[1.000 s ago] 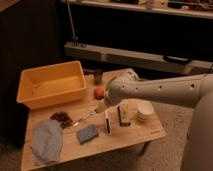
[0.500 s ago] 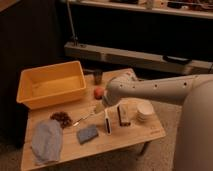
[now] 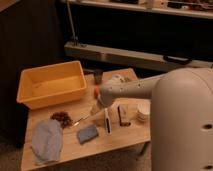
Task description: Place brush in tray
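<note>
The brush (image 3: pixel 107 122) lies flat on the wooden table (image 3: pixel 125 137), a slim white handle with a dark stripe, running toward the front edge. My gripper (image 3: pixel 98 106) hangs just above the table at the brush's far end, at the tip of the white arm (image 3: pixel 135 90) that reaches in from the right. It looks open, with nothing in it. The yellow tray (image 3: pixel 30 80) stands at the table's back left, well left of the gripper, and its inside shows bare.
A silver fork (image 3: pixel 80 120), a dark clump (image 3: pixel 62 118), a blue sponge (image 3: pixel 87 133) and a grey cloth (image 3: pixel 47 141) lie left of the brush. A dark block (image 3: pixel 121 115) and stacked white bowls (image 3: pixel 143 112) sit to its right. A dark cup (image 3: pixel 98 76) stands behind.
The arm's tip has crept slightly left and lower toward the brush's far end. The arm's bulk fills more of the right side. Nothing on the table has moved.
</note>
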